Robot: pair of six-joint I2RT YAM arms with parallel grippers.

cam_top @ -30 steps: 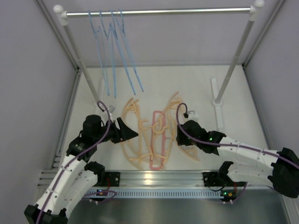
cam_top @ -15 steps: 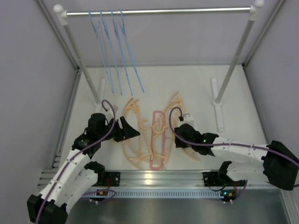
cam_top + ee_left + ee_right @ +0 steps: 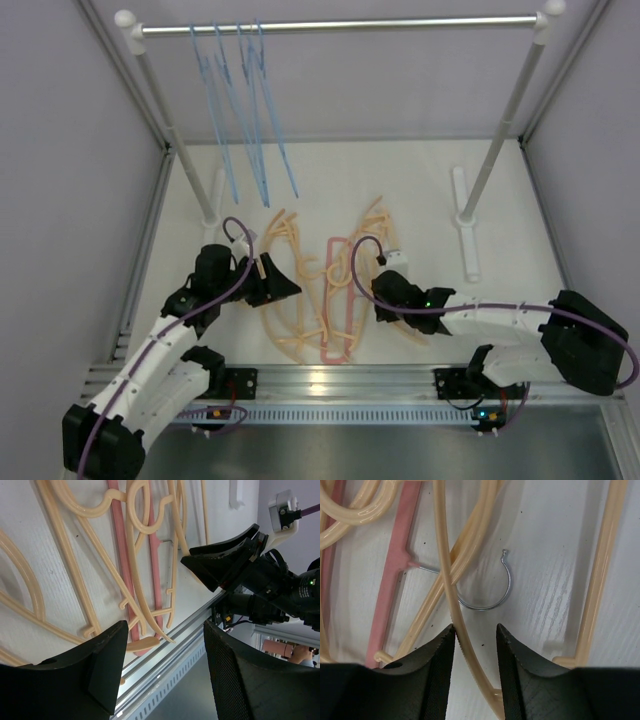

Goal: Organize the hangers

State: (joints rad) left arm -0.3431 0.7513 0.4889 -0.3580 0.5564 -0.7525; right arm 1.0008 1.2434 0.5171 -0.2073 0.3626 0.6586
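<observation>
Hangers were to be located; where were they seen?

Peach hangers were found tangled in a pile at the middle of the table, reaching toward its near edge. A pink hanger was laid among them, its metal hook resting flat on the table surface. Blue hangers were hung apart from the pile, above the table's far left part.

What were the blue ones hung on?

They were hung on a rail, close together toward its left end. The rail was carried by two slanted posts set near the table's far corners.

How were the grippers placed?

The right gripper was held low over the right side of the pile. Its fingers were set narrow, astride a peach hanger arm. The arm was seen against one finger, with a gap left to the other. The left gripper was held at the left side of the pile, its jaws spread wide. Nothing was gripped between them.
</observation>
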